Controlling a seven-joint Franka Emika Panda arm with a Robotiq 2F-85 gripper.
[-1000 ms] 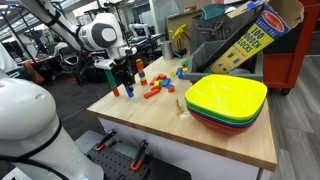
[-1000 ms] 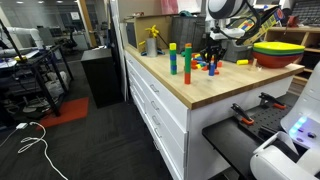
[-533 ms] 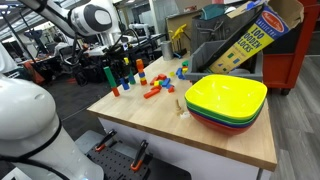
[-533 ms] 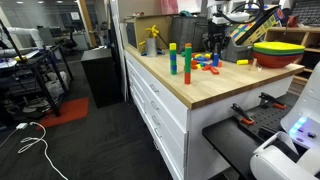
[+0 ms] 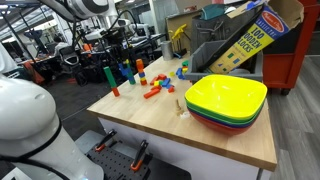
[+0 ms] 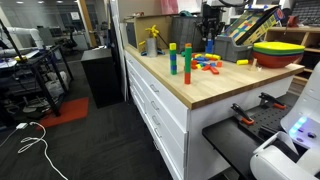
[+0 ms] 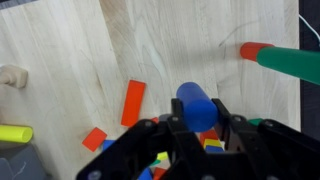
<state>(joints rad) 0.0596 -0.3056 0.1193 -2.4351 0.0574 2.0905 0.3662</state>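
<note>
We found the gripper point(image 7: 198, 124) closed on a blue cylinder point(image 7: 195, 100), one finger on either side of it. The cylinder sat squarely between the jaws rather than off to one side. Its long axis seemed to run in line with the fingers, with the free, rounded end sticking out past the fingertips toward the wooden table point(image 7: 70, 40). In the wrist view the block hung clear of the tabletop, touching nothing but the fingers. A heap of small coloured blocks point(image 7: 208, 147) lay under the jaws, and a flat red block point(image 7: 133, 102) lay just beside the cylinder's end. A green cylinder point(image 7: 290, 62) stood upright well apart, toward the edge. An exterior view showed the gripper point(image 6: 209, 36) high above the blocks, some way from the stacked bowls point(image 6: 275, 50).
</note>
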